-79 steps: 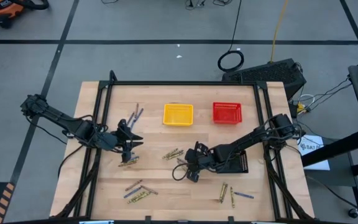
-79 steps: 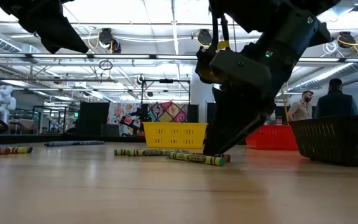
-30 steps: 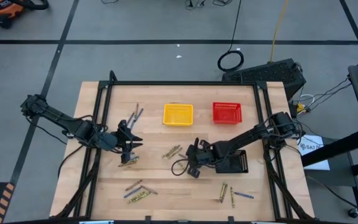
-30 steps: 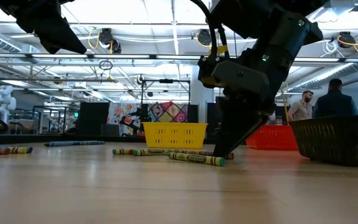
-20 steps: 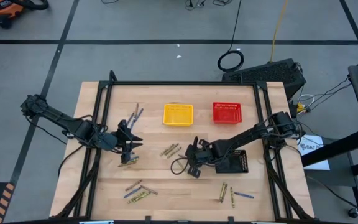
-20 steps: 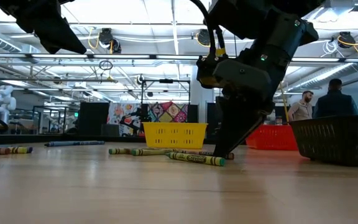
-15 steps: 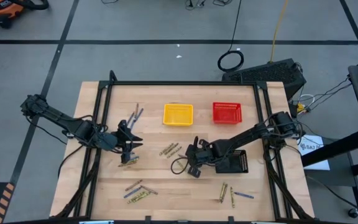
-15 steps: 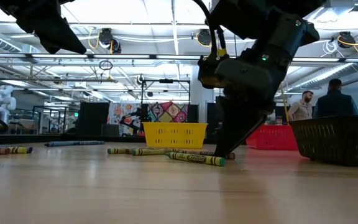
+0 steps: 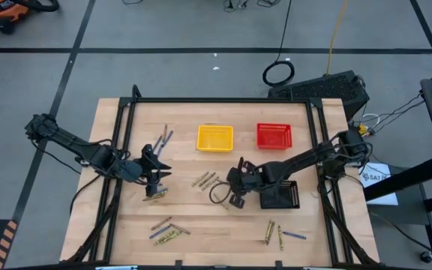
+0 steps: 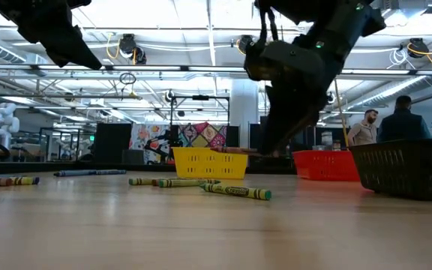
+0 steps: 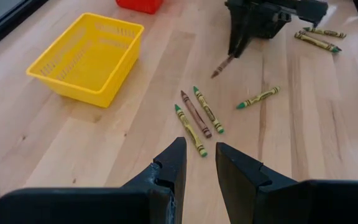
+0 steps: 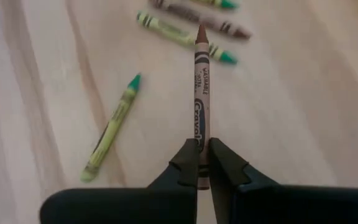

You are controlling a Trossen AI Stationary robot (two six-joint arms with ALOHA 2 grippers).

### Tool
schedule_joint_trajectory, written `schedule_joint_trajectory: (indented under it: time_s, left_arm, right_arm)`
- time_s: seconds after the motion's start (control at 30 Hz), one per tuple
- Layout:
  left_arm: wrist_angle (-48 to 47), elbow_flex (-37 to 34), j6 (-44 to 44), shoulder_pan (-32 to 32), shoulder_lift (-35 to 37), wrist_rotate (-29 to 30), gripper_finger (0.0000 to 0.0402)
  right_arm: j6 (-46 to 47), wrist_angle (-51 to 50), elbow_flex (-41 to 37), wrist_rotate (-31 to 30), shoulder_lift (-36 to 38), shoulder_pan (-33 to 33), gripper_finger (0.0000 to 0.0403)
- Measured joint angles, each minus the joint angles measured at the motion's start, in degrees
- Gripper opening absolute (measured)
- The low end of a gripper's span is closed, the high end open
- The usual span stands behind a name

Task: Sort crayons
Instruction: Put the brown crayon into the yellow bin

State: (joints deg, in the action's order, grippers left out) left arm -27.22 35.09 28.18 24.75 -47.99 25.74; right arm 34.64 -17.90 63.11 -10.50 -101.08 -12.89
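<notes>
- While the right tool (image 12: 202, 167) is lifted off the counter (image 9: 186, 217), I log it pinched tight on a brown crayon (image 12: 201, 93); the stick juts forward from between the fingers, tip away from the wrist.
- From the low view the right tool (image 10: 272, 150) hangs in the air with the brown crayon (image 10: 235, 150) held roughly level, in front of the yellow basket (image 10: 209, 162).
- From the high view the right tool (image 9: 236, 196) sits near mid-counter, just beside the black basket (image 9: 282, 194) and on the near side of the yellow basket (image 9: 214, 138) and red basket (image 9: 274, 136).
- Below the held crayon I see a lone yellow-green crayon (image 12: 112, 127) lying flat, and farther off a small cluster: a second yellow-green crayon (image 12: 182, 36) and another brown crayon (image 12: 199, 20) side by side.
- Left tool (image 11: 197, 163): fingers slightly apart, a narrow gap, nothing between them. It hovers at the counter's left side (image 9: 156, 176), pointed toward the middle cluster.
- Left wrist view shows that cluster as two green-tipped crayons (image 11: 190, 129) flanking a brown one, with a fourth crayon (image 11: 258, 97) apart from them.
- Other crayons: a group near the front left (image 9: 166, 229), a group near the front right (image 9: 278, 234), a few thin sticks (image 9: 163, 138) left of the yellow basket, and some (image 9: 154, 194) just below the left tool.
- Low view: people (image 10: 403, 117) stand in the room beyond the counter.
</notes>
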Motion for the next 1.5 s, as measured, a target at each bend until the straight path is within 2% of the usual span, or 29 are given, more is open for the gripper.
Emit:
schedule_joint_trajectory:
  time_s: [0.87, 1.03, 1.5]
  left_arm:
    - [-3.3, 0.0, -0.1, 0.0, 0.0, -0.1, 0.0090]
    - [-3.3, 0.0, -0.1, 0.0, 0.0, 0.1, 0.0090]
    - [-3.4, 0.0, -0.4, 0.0, 0.0, 0.2, 0.0090]
  right_arm:
    - [-14.9, 9.6, 0.1, 0.2, 4.3, 18.9, 0.0000]
    - [-16.1, 10.4, 0.1, 4.6, 4.3, 22.5, 0.0000]
    - [-18.9, 10.4, 0.2, 7.8, 2.4, 25.6, 0.0000]
